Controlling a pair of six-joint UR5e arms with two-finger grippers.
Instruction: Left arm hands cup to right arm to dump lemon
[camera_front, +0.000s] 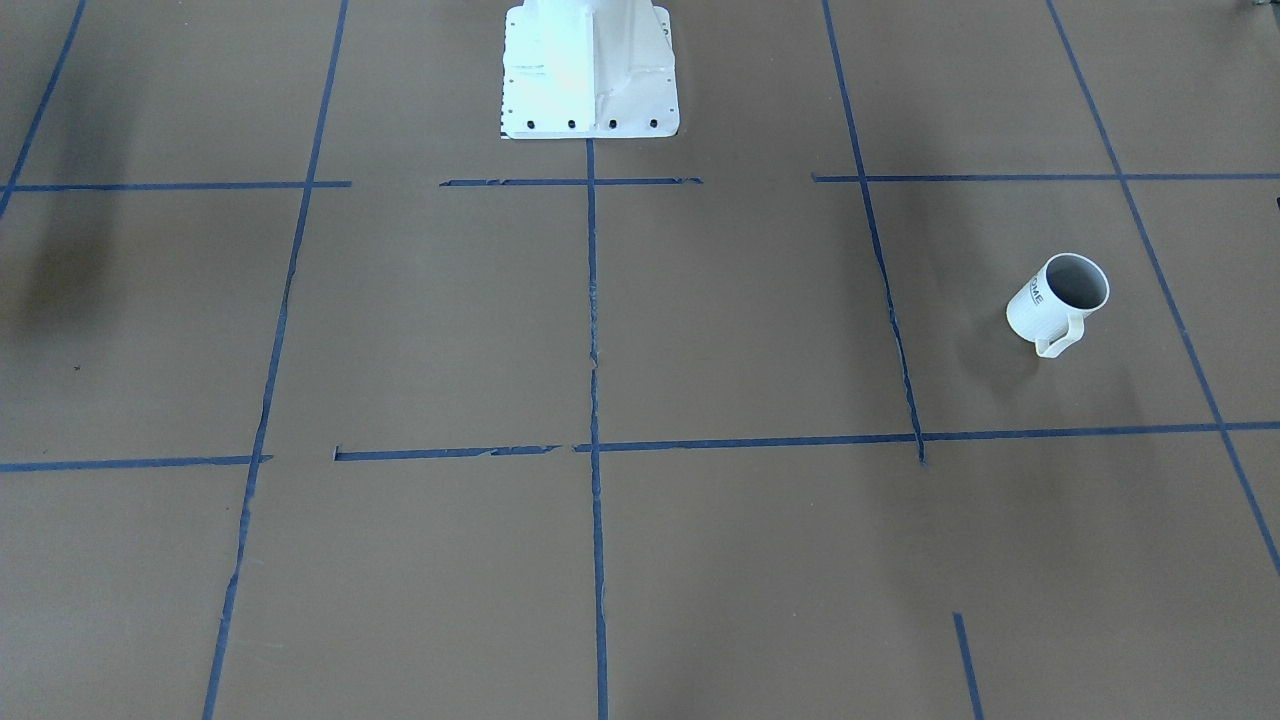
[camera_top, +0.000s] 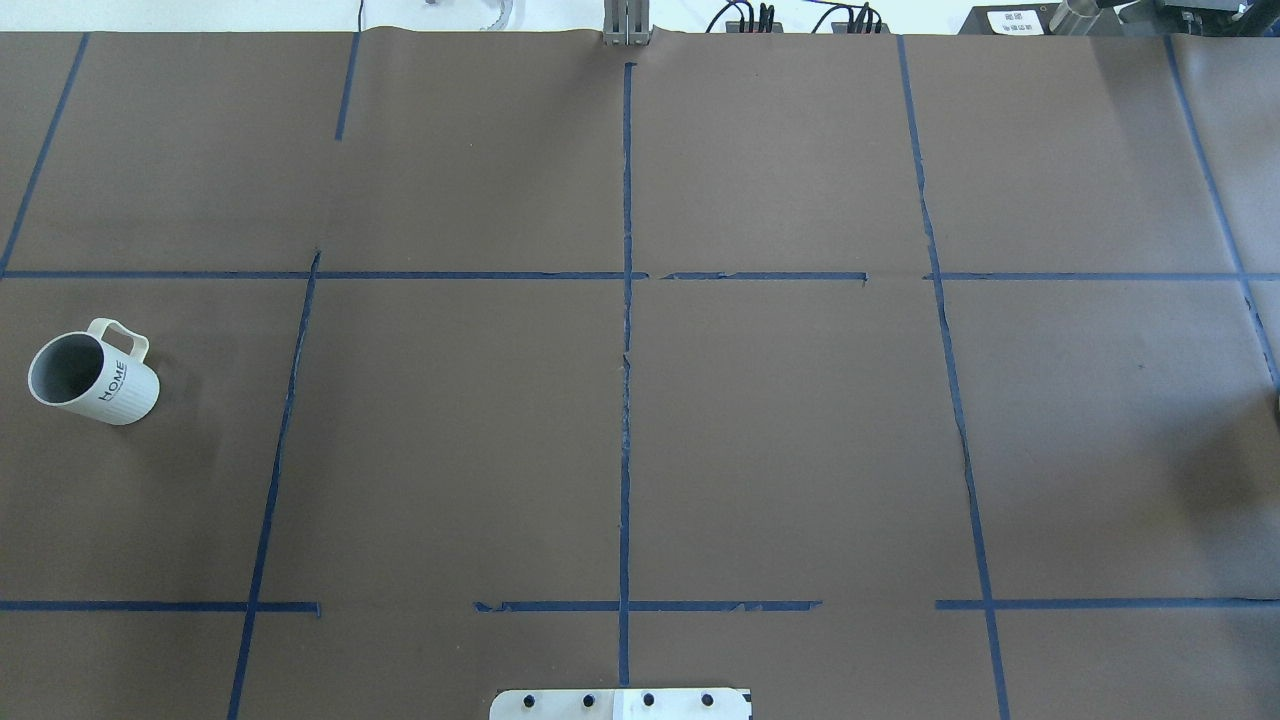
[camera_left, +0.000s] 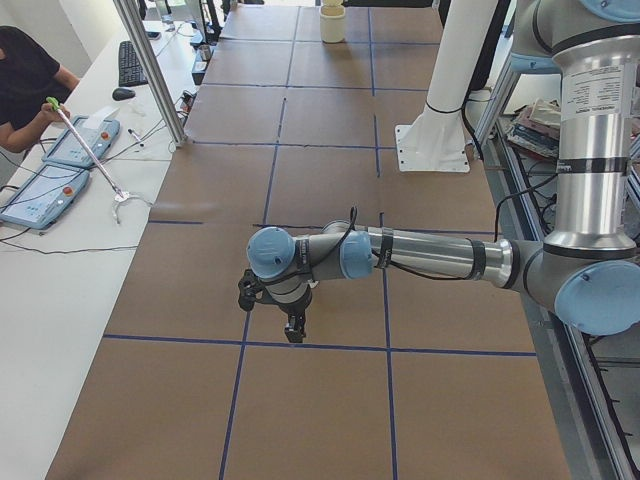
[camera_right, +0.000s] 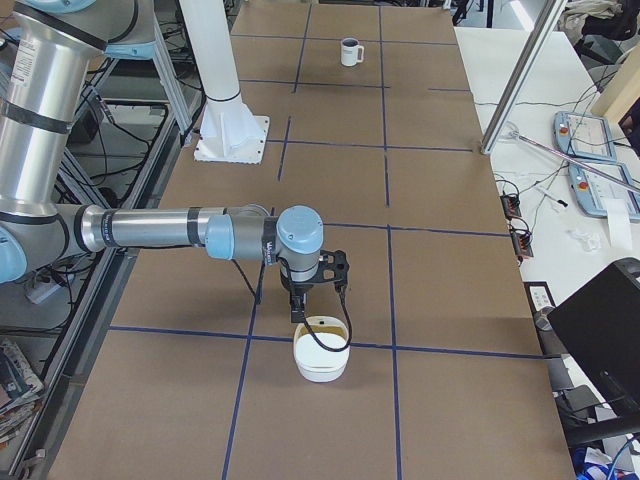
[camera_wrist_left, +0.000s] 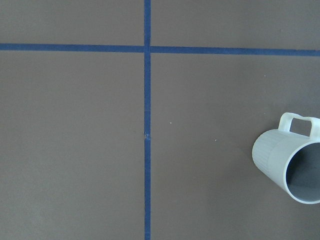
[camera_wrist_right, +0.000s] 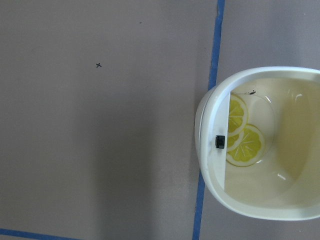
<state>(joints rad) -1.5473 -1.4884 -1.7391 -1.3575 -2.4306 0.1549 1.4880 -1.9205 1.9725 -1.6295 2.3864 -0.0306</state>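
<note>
The cup (camera_front: 1058, 300) is a white mug with "HOME" lettering, standing upright on the brown table on my left side. It also shows in the overhead view (camera_top: 95, 378), far off in the exterior right view (camera_right: 350, 52) and at the lower right of the left wrist view (camera_wrist_left: 292, 165). Its grey inside looks empty; the lemon shows nowhere in it. The left gripper (camera_left: 272, 312) hangs well above the table and covers the cup's spot in that view. The right gripper (camera_right: 316, 300) hangs just above a white bowl (camera_right: 320, 372). I cannot tell whether either gripper is open or shut.
The bowl has lemon slices inside. The white robot base (camera_front: 590, 70) stands at the table's middle edge. Blue tape lines grid the table. An operator (camera_left: 25, 80) at a side bench holds a rod with a small yellow-green tip (camera_left: 50, 102).
</note>
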